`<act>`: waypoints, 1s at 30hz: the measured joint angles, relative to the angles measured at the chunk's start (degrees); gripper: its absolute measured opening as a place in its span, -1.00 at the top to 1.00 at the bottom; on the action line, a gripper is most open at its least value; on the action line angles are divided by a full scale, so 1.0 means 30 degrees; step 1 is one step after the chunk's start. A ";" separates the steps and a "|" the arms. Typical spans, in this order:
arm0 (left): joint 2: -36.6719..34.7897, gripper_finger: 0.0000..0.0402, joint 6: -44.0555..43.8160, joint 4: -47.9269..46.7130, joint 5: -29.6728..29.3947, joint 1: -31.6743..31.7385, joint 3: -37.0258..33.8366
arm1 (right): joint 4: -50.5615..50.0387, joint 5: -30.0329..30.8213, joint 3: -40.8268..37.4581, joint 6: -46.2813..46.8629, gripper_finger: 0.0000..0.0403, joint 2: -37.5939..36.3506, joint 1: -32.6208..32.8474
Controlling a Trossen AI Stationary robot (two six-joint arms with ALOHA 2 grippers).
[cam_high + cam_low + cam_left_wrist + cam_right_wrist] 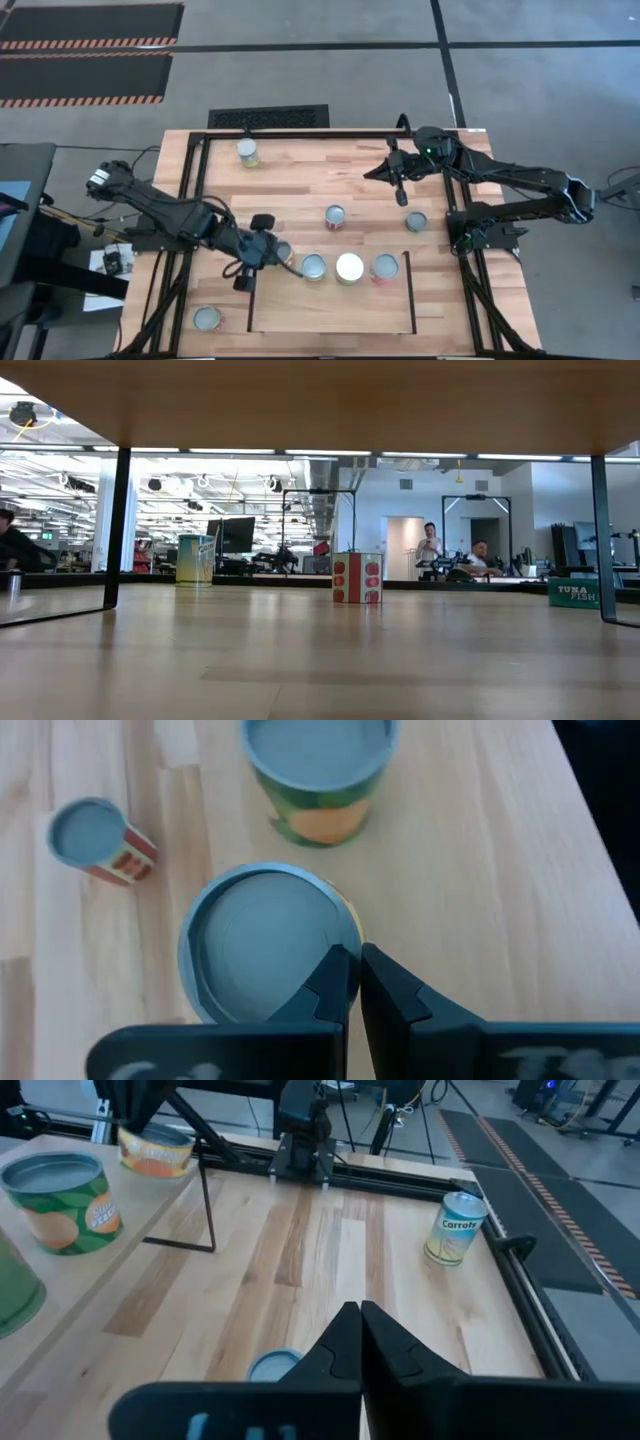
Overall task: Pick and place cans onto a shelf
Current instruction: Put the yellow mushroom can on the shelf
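Left hand [352, 982] clenched empty, touching rim of can [265, 942] on shelf [330, 318], right hand [400, 192] clenched empty above table [300, 180]

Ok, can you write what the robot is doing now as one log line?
left gripper: fingers shut, empty, beside can | right gripper: fingers shut, empty, above table | shelf: four cans at edge

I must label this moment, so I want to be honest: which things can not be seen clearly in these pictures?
- High view: the left pincer covers part of the can beside it; its label is hidden.
- Left wrist view: the nearest can is partly behind the shut fingers.
- Right wrist view: the grey can top is hidden by the right pincer.
- Low view: no arms or pincers appear.
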 joint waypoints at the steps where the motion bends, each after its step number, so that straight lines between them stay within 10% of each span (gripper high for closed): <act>1: 0.0147 1.00 -0.0312 0.0009 -0.0100 -0.0236 0.0004 | -0.0006 0.0000 0.0000 0.0000 0.94 0.0000 0.0001; 30: 0.1479 0.92 -0.2615 -0.0046 0.0685 -0.1272 0.0787 | 0.0000 -0.0029 0.0000 -0.0313 0.94 0.0007 0.0009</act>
